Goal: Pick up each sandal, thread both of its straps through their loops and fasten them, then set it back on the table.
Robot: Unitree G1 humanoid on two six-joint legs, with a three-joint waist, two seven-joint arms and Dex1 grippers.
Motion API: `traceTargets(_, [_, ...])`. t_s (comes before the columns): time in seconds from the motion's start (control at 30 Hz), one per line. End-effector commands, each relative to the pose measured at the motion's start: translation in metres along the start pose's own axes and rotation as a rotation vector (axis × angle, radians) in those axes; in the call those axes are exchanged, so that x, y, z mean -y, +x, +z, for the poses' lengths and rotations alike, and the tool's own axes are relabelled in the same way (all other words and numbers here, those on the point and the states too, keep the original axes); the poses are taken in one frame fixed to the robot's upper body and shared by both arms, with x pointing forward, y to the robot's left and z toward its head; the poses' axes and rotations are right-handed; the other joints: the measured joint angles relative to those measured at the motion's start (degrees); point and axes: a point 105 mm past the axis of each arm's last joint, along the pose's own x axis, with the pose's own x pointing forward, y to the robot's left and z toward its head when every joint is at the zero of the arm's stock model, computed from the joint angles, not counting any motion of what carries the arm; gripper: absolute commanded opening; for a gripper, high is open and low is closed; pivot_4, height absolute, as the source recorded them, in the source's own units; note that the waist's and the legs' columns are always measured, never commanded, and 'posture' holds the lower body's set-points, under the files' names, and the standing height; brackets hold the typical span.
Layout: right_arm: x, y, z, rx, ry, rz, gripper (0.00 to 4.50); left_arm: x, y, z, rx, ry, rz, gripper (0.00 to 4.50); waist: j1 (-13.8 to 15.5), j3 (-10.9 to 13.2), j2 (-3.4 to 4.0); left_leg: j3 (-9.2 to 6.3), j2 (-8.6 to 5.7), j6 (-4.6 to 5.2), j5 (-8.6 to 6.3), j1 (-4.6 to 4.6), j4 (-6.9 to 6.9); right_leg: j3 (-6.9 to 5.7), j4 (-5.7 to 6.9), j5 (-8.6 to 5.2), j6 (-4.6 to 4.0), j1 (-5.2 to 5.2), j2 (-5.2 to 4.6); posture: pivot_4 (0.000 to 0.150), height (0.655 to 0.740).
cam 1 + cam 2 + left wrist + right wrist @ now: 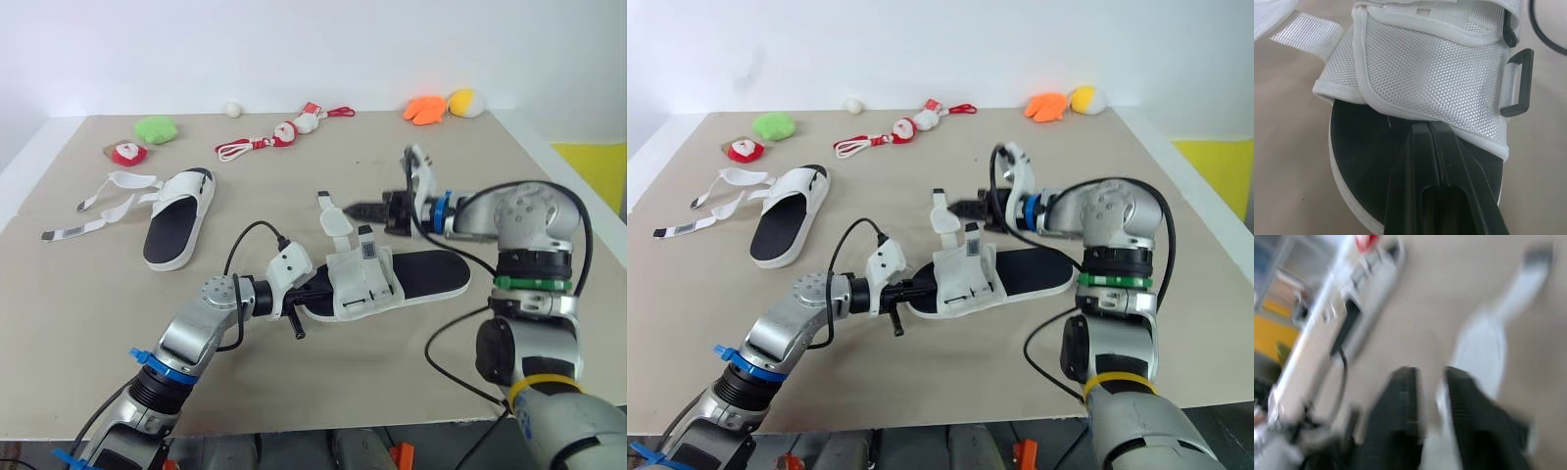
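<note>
One sandal (431,274) lies flat in the middle of the table (78,323), with its toe end to the left and its heel to the right. It has a black sole and a white top part (362,286). Two white straps (331,217) stick up from the far side of that top part. A black loop (1518,83) sits on the side of the white top. The left claw (1428,129) is at the toe end of this sandal. It is clenched, with nothing between its two black fingers, and its tip rests on the black sole right at the edge of the white top. The right claw (355,209) hangs above the table on the far side of the sandal, right next to the taller strap. It is not gripping the strap. The other sandal (176,225) lies far off to the left, and its two straps (103,196) are loose and spread flat on the table. Along the far edge sit a green toy (157,129), a small white ball (232,109), an orange toy (425,108) and a yellow toy (462,102).
</note>
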Motion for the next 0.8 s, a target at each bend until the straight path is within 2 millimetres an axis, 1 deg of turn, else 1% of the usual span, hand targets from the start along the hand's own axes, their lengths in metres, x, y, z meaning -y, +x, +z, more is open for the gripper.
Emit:
traceTargets(0.03, [0.003,0.004,0.010,0.055,0.010,-0.023,2.80,0.003,0.003,-0.009,-0.035,-0.023,-0.009,0.00,0.0,0.0,0.00,-0.02,0.00,-0.01,-0.01,0.00,0.00,-0.01,0.00,-0.02,-0.01,0.01,0.00,0.150,0.7400])
traceTargets(0.07, [0.003,0.008,0.008,0.052,0.009,-0.031,3.38,0.003,0.003,-0.009,-0.035,-0.022,-0.009,0.00,0.0,0.0,0.00,-0.01,0.00,0.00,-0.02,0.00,-0.01,0.00,-0.03,-0.02,-0.01,0.02,0.00,0.150,0.7400])
traceTargets(0.13, [0.006,0.015,0.003,0.035,0.012,-0.061,4.34,0.003,0.003,-0.009,-0.035,-0.021,-0.009,0.00,-0.1,0.0,0.00,-0.01,-0.01,0.00,-0.02,-0.01,-0.03,0.01,-0.04,-0.02,-0.01,0.00,0.00,0.150,0.7400])
traceTargets(0.17, [0.009,0.020,0.001,0.029,0.003,-0.081,4.44,0.003,0.003,-0.009,-0.034,-0.020,-0.009,0.00,-0.1,0.0,0.00,-0.01,0.00,0.00,-0.02,-0.01,-0.03,0.01,-0.04,-0.01,0.00,-0.01,0.00,0.150,0.7400])
traceTargets(0.27, [0.019,0.031,-0.005,0.016,-0.026,-0.151,4.44,0.003,0.003,-0.009,-0.035,-0.019,-0.011,0.00,-0.1,0.0,0.00,-0.01,0.00,0.00,-0.02,-0.01,-0.03,0.00,-0.04,-0.01,0.00,-0.01,0.00,0.150,0.7400])
traceTargets(0.37, [0.030,0.040,-0.006,0.023,-0.045,-0.217,4.44,0.004,0.004,-0.009,-0.034,-0.019,-0.012,0.00,-0.1,0.0,0.00,-0.01,-0.01,0.00,-0.02,0.00,-0.03,0.01,-0.04,-0.01,-0.01,0.00,0.00,0.150,0.7400])
traceTargets(0.57, [0.042,0.053,-0.010,0.015,-0.046,-0.266,4.44,0.003,0.004,-0.008,-0.032,-0.018,-0.007,0.00,-0.1,0.0,0.00,-0.01,-0.01,0.00,-0.02,-0.01,-0.04,0.01,-0.04,-0.01,0.00,-0.01,0.00,0.150,0.7400])
traceTargets(0.63, [0.040,0.057,-0.011,0.015,-0.037,-0.246,4.44,0.003,0.004,-0.008,-0.032,-0.018,-0.006,0.00,-0.2,0.0,0.01,-0.01,0.00,0.00,-0.02,0.00,-0.04,0.00,-0.04,-0.01,0.00,-0.01,0.01,0.150,0.7400])
traceTargets(0.73, [0.030,0.063,-0.014,-0.017,0.014,-0.157,4.44,0.003,0.004,-0.008,-0.032,-0.018,-0.005,0.00,-0.2,0.0,0.01,-0.01,0.01,0.00,-0.02,0.00,-0.05,0.00,-0.04,0.00,0.00,-0.01,0.02,0.150,0.7400])
traceTargets(0.8, [0.026,0.064,-0.014,-0.036,0.008,-0.127,3.93,0.004,0.004,-0.008,-0.032,-0.018,-0.005,0.00,-0.2,0.0,0.01,-0.02,0.00,0.00,-0.02,0.00,-0.05,0.00,-0.04,-0.01,0.00,0.00,0.02,0.150,0.7400])
